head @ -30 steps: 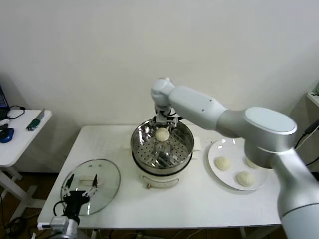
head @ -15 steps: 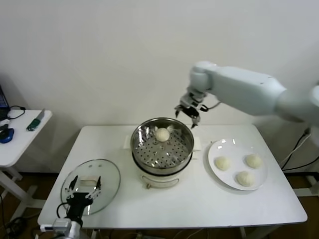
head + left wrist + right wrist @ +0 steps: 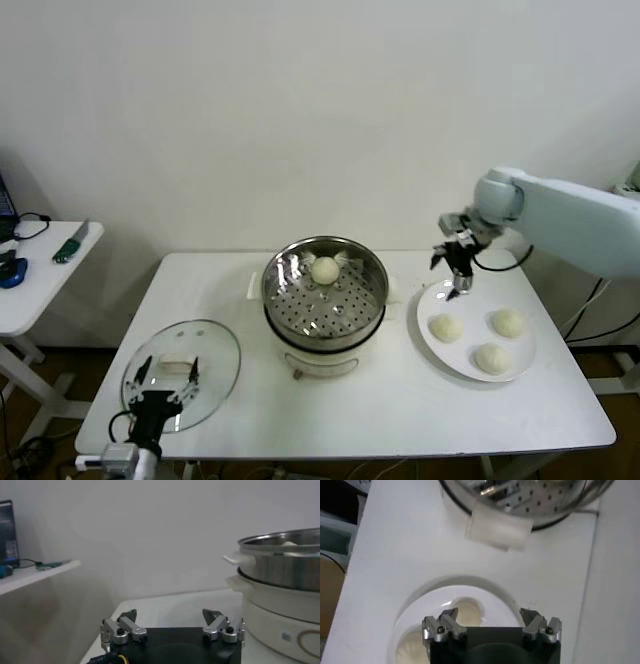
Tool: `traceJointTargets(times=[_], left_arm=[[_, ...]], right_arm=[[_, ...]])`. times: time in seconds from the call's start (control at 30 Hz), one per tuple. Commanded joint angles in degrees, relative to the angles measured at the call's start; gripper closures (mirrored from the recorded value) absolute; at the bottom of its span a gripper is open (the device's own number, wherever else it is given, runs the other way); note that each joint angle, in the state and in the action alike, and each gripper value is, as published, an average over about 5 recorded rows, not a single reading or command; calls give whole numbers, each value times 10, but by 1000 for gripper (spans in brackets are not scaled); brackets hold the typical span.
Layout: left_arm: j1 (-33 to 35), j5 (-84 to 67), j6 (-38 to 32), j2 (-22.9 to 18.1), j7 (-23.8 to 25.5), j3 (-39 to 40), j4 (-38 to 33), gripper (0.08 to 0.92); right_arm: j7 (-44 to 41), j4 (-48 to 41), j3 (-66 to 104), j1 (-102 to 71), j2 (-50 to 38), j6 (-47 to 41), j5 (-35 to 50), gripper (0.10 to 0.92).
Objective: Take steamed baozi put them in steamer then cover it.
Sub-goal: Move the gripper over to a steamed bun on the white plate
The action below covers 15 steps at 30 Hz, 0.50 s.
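Observation:
The steel steamer stands mid-table with one baozi on its perforated floor at the back. Three more baozi lie on a white plate to its right. My right gripper is open and empty above the plate's far left edge; its wrist view shows the plate, a baozi and the steamer's side handle. The glass cover lies flat at the table's front left. My left gripper is open over the cover; its wrist view shows the steamer.
A white side table with tools stands at the far left. The main table's front edge runs below the plate and cover. A wall stands close behind the steamer.
My right gripper left the baozi in the steamer, rose and swung right, from over the steamer to above the plate. The left gripper has barely moved.

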Motion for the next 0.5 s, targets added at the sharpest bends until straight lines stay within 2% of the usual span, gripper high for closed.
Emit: traceJointTargets(times=[0.03, 0.5], left_arm=[[-1, -2, 5, 1, -3, -5, -3, 177], [6, 3, 1, -8, -6, -8, 0, 177]], right_arm=[[3, -89, 110, -157, -20, -9, -77, 203], [2, -163, 164, -216, 45, 4, -115, 203]])
